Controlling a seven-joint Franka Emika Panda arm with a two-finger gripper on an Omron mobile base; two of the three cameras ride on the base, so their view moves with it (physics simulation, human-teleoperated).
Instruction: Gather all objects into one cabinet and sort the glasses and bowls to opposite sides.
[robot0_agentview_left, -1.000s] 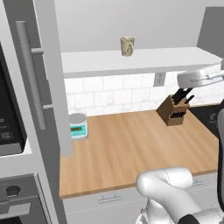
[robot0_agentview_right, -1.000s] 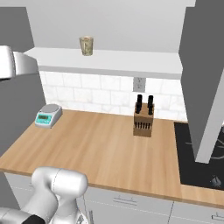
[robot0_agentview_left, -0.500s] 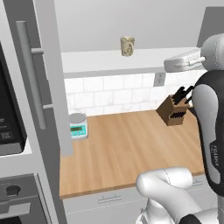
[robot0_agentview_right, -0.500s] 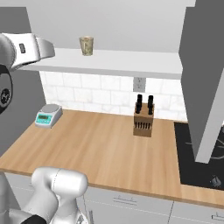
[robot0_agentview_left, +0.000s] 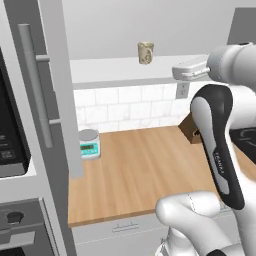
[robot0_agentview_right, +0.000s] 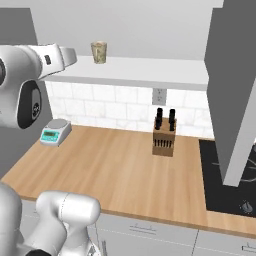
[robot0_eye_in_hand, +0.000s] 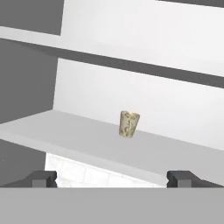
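One cream-beige speckled glass (robot0_eye_in_hand: 128, 124) stands upright on the white shelf (robot0_eye_in_hand: 65, 131) of the open wall cabinet, well back from the shelf's front edge. My gripper (robot0_eye_in_hand: 111, 178) is level with the shelf and some way short of the glass, open, with nothing between its dark fingertips (robot0_eye_in_hand: 41, 178). From the left base the glass (robot0_agentview_left: 145, 52) stands on the shelf (robot0_agentview_left: 110, 70), left of my hand (robot0_agentview_left: 192, 67). From the right base the glass (robot0_agentview_right: 99, 51) is to the right of my hand (robot0_agentview_right: 57, 55). The bowls are out of view.
The grey cabinet door (robot0_agentview_left: 55, 75) with its long bar handle (robot0_agentview_left: 37, 85) stands open at the left. On the wooden counter (robot0_agentview_right: 115, 165) are a small kitchen scale (robot0_agentview_right: 55, 131) and a knife block (robot0_agentview_right: 164, 135). A black cooktop (robot0_agentview_right: 225, 175) lies at the right.
The arm has swung in from the side and risen, carrying the hand closer to the shelf and the glass. It now partly hides the knife block in the left base view. The glass has not moved.
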